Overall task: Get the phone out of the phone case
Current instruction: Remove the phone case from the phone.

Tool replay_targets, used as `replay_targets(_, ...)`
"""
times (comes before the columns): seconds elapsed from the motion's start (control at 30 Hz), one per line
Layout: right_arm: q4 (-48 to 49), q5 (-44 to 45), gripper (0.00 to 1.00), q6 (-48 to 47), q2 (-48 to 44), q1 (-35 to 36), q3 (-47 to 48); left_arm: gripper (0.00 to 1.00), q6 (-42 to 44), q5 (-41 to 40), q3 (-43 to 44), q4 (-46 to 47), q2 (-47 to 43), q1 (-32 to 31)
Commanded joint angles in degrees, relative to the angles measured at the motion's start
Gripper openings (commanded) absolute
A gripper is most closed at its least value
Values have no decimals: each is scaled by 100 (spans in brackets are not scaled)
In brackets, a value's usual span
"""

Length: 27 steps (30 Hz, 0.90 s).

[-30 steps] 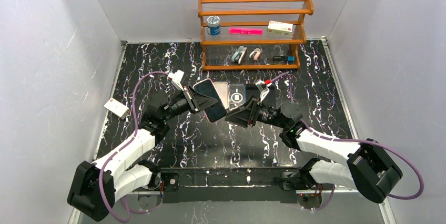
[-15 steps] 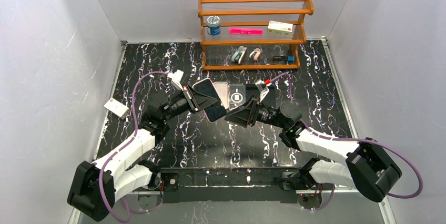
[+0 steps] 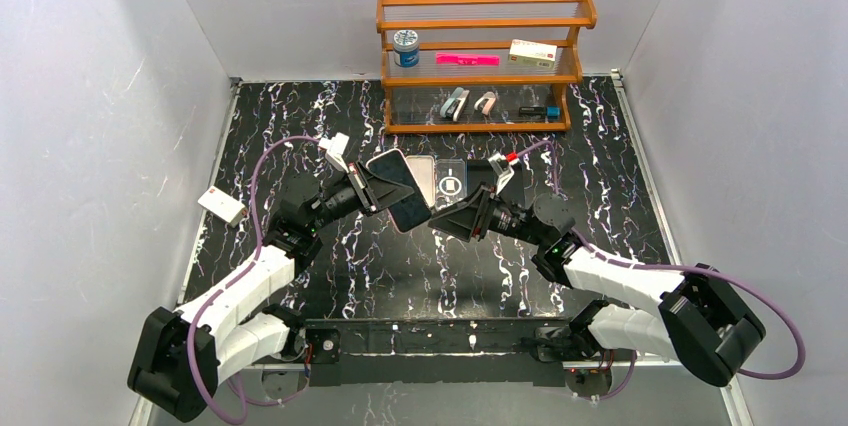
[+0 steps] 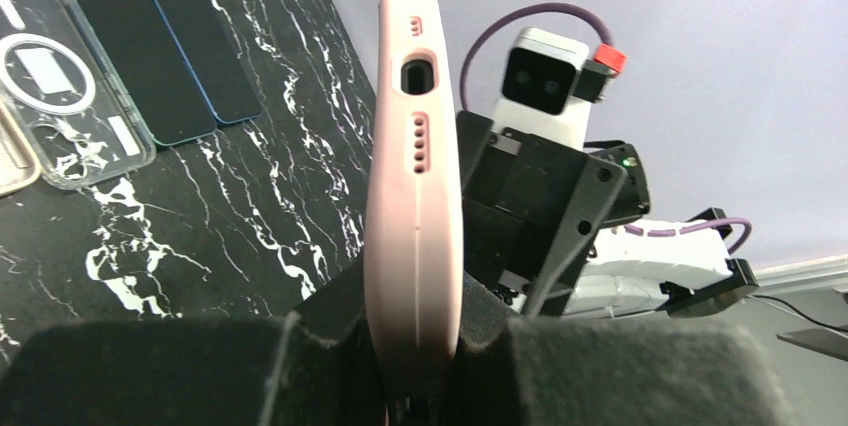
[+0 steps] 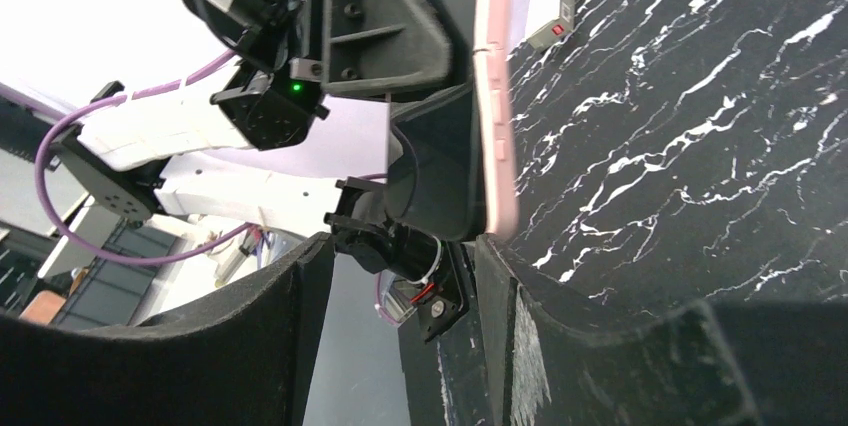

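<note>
The left tool is clamped on the pink phone case and holds it roughly flat above the table. The phone sits inside the case (dark screen up in the top view). The right tool stands open just beside the case's free end; I cannot tell whether they touch. A clear case lies on the table behind.

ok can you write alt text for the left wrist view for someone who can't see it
A pink-cased phone, seen edge-on and upright, is clamped by the left gripper at the bottom. Behind it sits the right arm's white wrist camera. At upper left, a clear phone case and two dark phones lie flat on the black marble table.
</note>
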Motion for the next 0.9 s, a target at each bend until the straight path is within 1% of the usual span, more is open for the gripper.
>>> replay_targets(0.0,9,294,62,-27,-106,-7,-92,0,-76,193,109,499,-283,-50)
replay_targets(0.33,224,167,62,90,-115,-9,-96,0,-54,173,91,499,-279,-48)
replay_targets(0.7,172,-15,62,98,-290,-8,6,0,-16,146,72,499,-230,-48)
replay_targets(0.87,453,-111,62,252,-147,-5,-2,0,-27,197,82,499,-213,-48)
